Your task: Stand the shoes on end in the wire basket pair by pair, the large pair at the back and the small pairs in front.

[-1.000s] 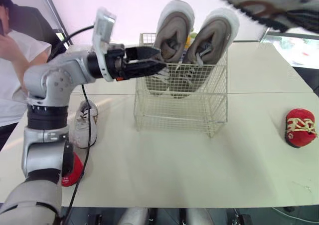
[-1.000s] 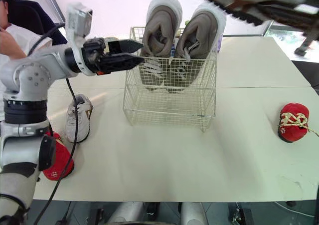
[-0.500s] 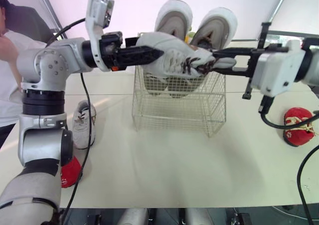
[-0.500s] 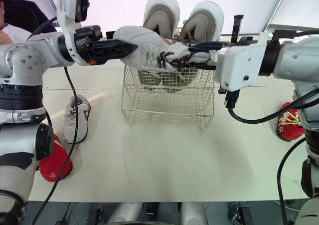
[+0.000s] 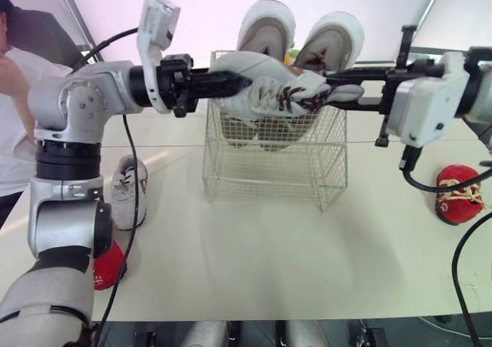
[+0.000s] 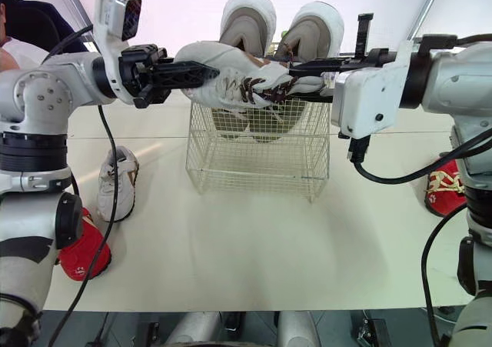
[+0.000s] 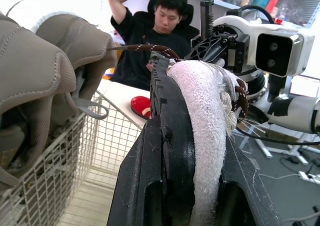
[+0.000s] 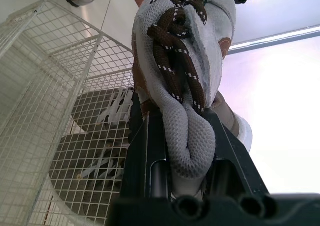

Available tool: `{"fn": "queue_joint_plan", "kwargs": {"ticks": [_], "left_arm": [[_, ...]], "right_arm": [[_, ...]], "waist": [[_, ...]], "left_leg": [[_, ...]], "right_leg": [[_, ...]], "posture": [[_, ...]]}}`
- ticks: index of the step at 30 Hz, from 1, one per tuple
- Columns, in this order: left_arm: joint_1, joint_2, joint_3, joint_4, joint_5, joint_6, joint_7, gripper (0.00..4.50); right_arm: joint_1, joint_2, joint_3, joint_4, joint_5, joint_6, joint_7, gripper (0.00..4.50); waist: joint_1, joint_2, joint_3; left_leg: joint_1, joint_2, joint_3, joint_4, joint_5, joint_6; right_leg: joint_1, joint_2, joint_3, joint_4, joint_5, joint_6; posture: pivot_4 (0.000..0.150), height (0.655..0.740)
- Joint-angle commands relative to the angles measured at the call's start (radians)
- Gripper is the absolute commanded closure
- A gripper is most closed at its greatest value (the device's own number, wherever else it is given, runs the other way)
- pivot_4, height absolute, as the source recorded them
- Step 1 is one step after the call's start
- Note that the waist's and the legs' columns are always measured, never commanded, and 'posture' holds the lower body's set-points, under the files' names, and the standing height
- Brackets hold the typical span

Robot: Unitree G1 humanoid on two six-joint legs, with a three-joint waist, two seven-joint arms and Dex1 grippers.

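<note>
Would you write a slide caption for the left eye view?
Left gripper and right gripper hold one white shoe over the wire basket with the large pair.

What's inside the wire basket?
Two big grey shoes stand on end inside the wire basket. The white shoe held up in front covers their middles, so anything tucked behind it is hidden.

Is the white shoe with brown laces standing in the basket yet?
No. The white brown-laced shoe lies sideways, held by the left gripper and right gripper at the wire basket's rim.
</note>
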Motion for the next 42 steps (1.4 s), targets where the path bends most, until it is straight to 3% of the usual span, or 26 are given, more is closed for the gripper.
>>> {"fn": "queue_joint_plan", "kwargs": {"ticks": [1,5,6,12,15,20,27,37,40,42], "left_arm": [[-0.010,-0.014,0.020,-0.015,-0.013,0.000,0.008,4.21],[-0.004,-0.045,0.067,-0.006,-0.041,0.026,0.065,4.21],[-0.002,-0.058,0.091,-0.003,-0.055,0.040,0.091,4.21],[0.024,-0.111,0.211,-0.033,-0.145,0.089,0.220,4.21],[0.024,-0.148,0.261,-0.049,-0.194,0.097,0.285,4.21],[0.038,-0.205,0.284,-0.093,-0.245,0.088,0.356,4.21],[0.061,-0.266,0.279,-0.127,-0.267,0.057,0.419,4.21],[0.104,-0.283,0.251,-0.158,-0.259,0.008,0.450,4.21],[0.108,-0.290,0.253,-0.160,-0.265,-0.006,0.461,4.21],[0.110,-0.291,0.251,-0.161,-0.266,-0.012,0.464,4.21]], "right_arm": [[-0.021,0.000,-0.057,-0.027,0.082,0.139,-0.013,2.37],[0.022,-0.025,-0.136,-0.100,0.275,0.419,-0.024,0.25],[0.047,-0.040,-0.183,-0.120,0.371,0.539,-0.034,0.07],[0.195,-0.013,-0.473,-0.148,0.841,0.994,-0.232,0.07],[0.243,0.093,-0.538,-0.160,1.045,1.055,-0.436,0.07],[0.276,0.272,-0.503,-0.165,1.284,1.031,-0.725,0.07],[0.139,0.533,-0.380,-0.162,1.396,0.880,-0.964,0.07],[0.069,0.603,-0.296,-0.157,1.378,0.810,-0.984,0.07],[0.060,0.614,-0.276,-0.146,1.365,0.803,-0.977,0.91],[0.060,0.614,-0.265,-0.144,1.354,0.804,-0.971,1.88]], "waist": [[0.000,0.000,0.000],[0.003,0.000,0.000],[0.004,0.000,0.000],[0.000,-0.001,0.000],[-0.001,-0.001,0.000],[0.001,-0.001,0.000],[-0.004,-0.001,0.000],[-0.001,-0.001,0.000],[-0.002,-0.001,0.000],[-0.002,-0.001,0.000]], "left_leg": [[0.000,0.000,0.000,0.000,0.000,0.000],[0.000,0.000,0.000,0.000,0.000,0.001],[0.000,0.000,0.000,0.001,0.000,0.001],[0.000,0.000,-0.001,0.001,-0.002,0.006],[0.000,0.000,-0.001,0.001,-0.002,0.007],[0.000,0.000,-0.001,0.006,-0.002,0.007],[0.000,0.000,0.000,0.009,-0.001,0.007],[0.000,0.000,0.000,0.010,-0.001,0.006],[0.000,0.000,-0.001,0.010,-0.001,0.006],[0.001,0.000,-0.001,0.010,-0.001,0.006]], "right_leg": [[0.000,0.000,0.000,0.000,0.000,0.000],[0.000,0.000,0.000,0.001,0.000,0.000],[0.000,0.000,0.000,0.001,0.000,0.000],[0.000,0.000,0.000,0.001,0.000,0.000],[0.000,-0.001,0.000,0.003,0.000,-0.001],[0.000,-0.001,0.000,0.007,0.000,-0.001],[0.000,0.000,0.000,0.010,0.001,-0.002],[0.001,0.001,0.000,0.010,0.002,-0.002],[0.001,0.001,0.000,0.010,0.002,-0.002],[0.001,0.001,0.000,0.010,0.002,-0.002]], "posture": [[0.150,0.7400],[0.150,0.7400],[0.150,0.7400],[0.150,0.7400],[0.150,0.7400],[0.150,0.7400],[0.150,0.7400],[0.150,0.7400],[0.150,0.7400],[0.150,0.7400]]}}
